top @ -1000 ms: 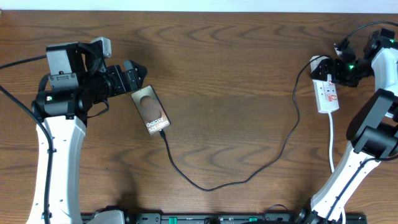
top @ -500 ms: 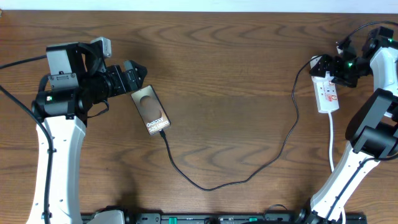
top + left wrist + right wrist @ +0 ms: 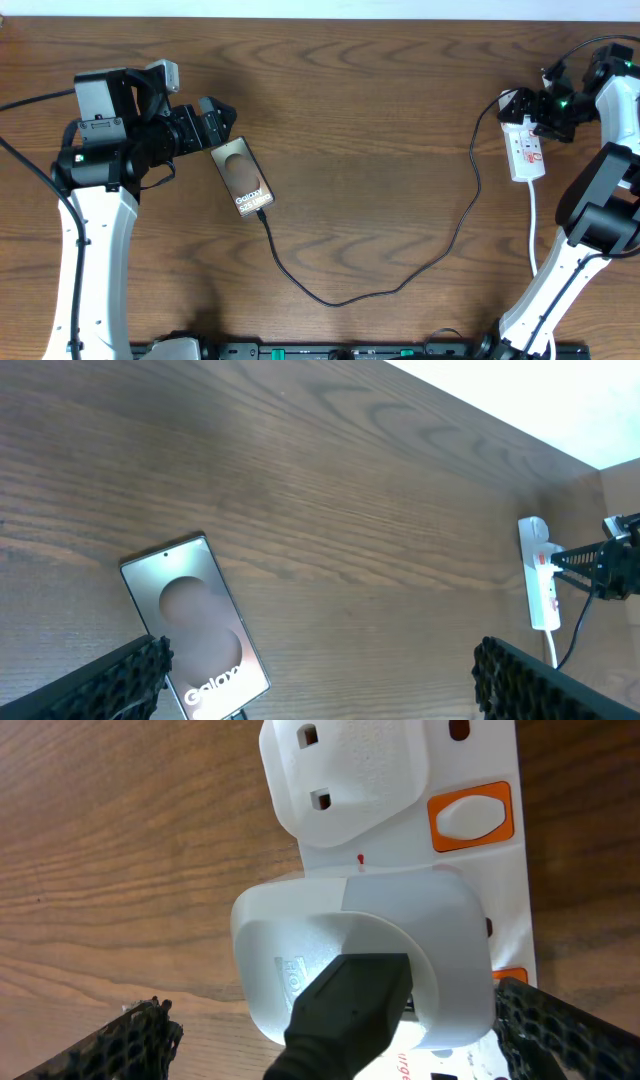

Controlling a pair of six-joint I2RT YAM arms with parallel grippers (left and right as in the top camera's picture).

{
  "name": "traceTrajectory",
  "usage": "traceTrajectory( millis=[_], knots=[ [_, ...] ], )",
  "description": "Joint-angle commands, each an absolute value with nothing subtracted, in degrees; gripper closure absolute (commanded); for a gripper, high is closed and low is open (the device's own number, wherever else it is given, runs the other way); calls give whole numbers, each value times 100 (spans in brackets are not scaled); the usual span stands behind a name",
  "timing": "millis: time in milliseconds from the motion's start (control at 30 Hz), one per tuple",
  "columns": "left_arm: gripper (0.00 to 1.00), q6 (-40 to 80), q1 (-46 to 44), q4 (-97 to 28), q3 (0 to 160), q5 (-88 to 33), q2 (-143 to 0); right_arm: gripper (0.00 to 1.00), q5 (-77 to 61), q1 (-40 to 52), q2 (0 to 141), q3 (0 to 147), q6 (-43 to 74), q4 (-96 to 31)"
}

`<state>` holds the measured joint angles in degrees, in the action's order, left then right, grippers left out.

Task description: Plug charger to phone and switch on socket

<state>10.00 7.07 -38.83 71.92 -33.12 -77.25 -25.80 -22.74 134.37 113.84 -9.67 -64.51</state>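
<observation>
The phone (image 3: 243, 177) lies flat on the table, screen up, and also shows in the left wrist view (image 3: 195, 615). The charger (image 3: 340, 300), a thin black cable, has its tip at the phone's near end (image 3: 262, 212) and loops right to the socket (image 3: 527, 150). My left gripper (image 3: 215, 120) is open and empty just beyond the phone's far end (image 3: 320, 660). My right gripper (image 3: 532, 110) is open over the socket's far end. Its fingers (image 3: 335, 1020) straddle the white adapter (image 3: 370, 930) plugged into the socket (image 3: 480, 760), with an orange switch (image 3: 468, 817) beside it.
The socket's white cord (image 3: 533, 225) runs toward the front edge beside the right arm's base. Thick black robot cables hang near both arms. The socket also shows far off in the left wrist view (image 3: 540, 575).
My right gripper has shifted very slightly at the socket's far end. The left arm, phone and cable have not moved.
</observation>
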Motion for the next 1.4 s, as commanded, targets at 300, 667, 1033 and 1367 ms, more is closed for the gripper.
traceTrajectory(
  millis=[300,667,1033,1367],
  knots=[
    [2,858,714,-3975,7223,-3387,-7710,1,-3168,-1863,13513,11356,-873,-6534],
    [2,858,714,-4003,7223,-3385,-7710,1,-2781,-1780,13513,11356,-591,-6589],
    [2,858,714,-4001,7223,-3385,-7710,1,-2349,-1844,13513,11356,-128,-6729],
    [2,858,714,-4001,7223,-3382,-7710,1,-1850,-1874,13511,11498,40,-7201]
  ],
)
